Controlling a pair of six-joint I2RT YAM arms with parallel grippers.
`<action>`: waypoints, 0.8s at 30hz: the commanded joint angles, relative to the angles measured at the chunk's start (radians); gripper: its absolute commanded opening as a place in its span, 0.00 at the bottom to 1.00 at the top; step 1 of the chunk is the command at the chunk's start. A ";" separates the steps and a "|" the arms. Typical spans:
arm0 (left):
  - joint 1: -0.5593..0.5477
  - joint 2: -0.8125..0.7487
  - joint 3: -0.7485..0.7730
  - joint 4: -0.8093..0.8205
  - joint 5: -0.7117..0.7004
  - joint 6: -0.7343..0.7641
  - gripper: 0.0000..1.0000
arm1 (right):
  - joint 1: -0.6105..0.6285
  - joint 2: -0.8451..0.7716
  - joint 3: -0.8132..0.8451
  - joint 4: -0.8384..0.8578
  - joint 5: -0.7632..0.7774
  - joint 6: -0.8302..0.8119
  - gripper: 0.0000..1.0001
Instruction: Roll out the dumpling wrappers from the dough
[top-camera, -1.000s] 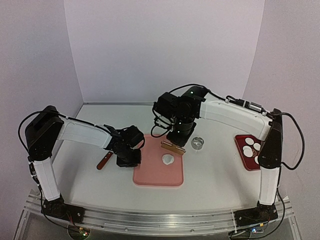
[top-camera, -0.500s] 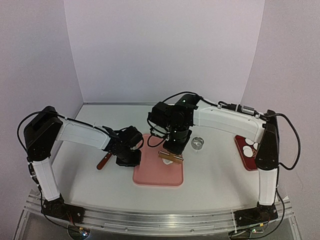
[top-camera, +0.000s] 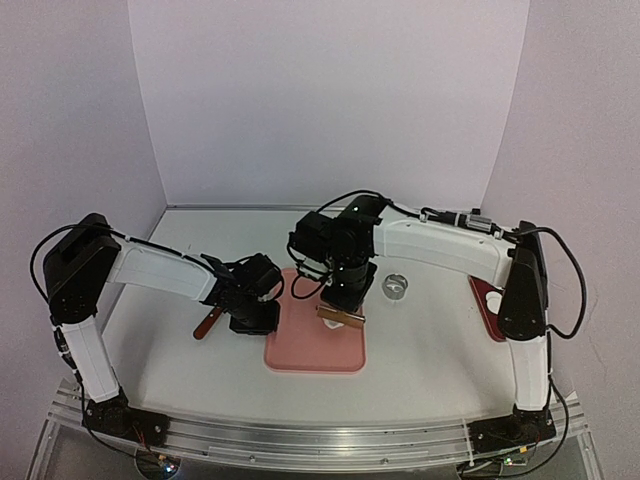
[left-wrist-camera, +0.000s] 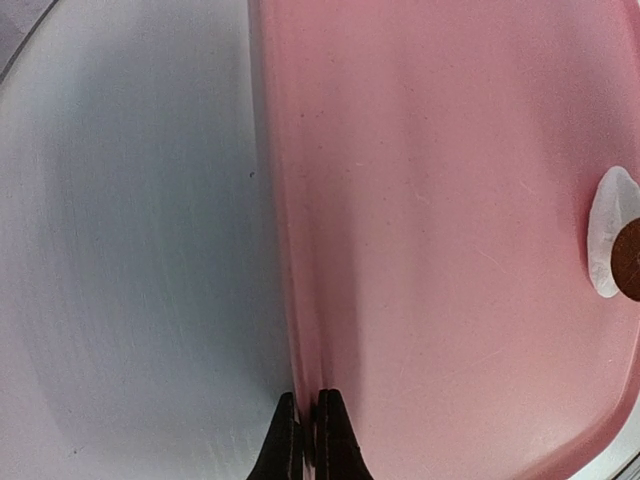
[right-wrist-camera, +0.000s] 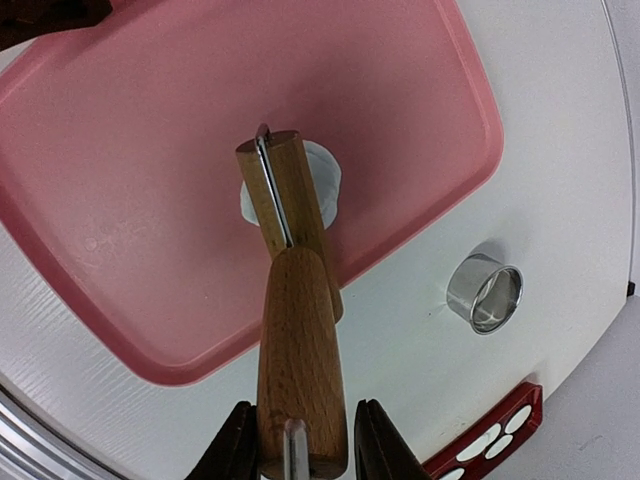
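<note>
Rolling is barely starting: the right gripper (right-wrist-camera: 303, 440) is pressing the pin (right-wrist-camera: 290, 300) onto the dough (right-wrist-camera: 326, 178).
Its jaws are clamping the pin's handle; the dough is lying mid-board (right-wrist-camera: 150, 150), a small uncut lump. Wrappers (right-wrist-camera: 480, 438) are already sitting in the tray (top-camera: 479, 304). The left gripper (left-wrist-camera: 303, 440), shut on the board's edge, is holding the board. The cutter (right-wrist-camera: 485, 293) is standing nearby, blocking nothing.

Pink board (top-camera: 312, 350), rolling pin (right-wrist-camera: 296, 310), metal ring (top-camera: 397, 288), red tray (top-camera: 484, 312)
</note>
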 joint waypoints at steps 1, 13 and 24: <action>0.003 -0.043 0.000 0.002 -0.008 -0.006 0.00 | 0.000 0.034 0.015 -0.004 0.023 -0.002 0.00; 0.003 -0.042 -0.001 0.026 -0.004 -0.013 0.00 | 0.001 0.081 -0.024 -0.002 -0.051 -0.018 0.00; 0.003 -0.040 -0.007 0.035 -0.006 -0.021 0.00 | 0.001 0.158 -0.061 0.007 -0.117 -0.038 0.00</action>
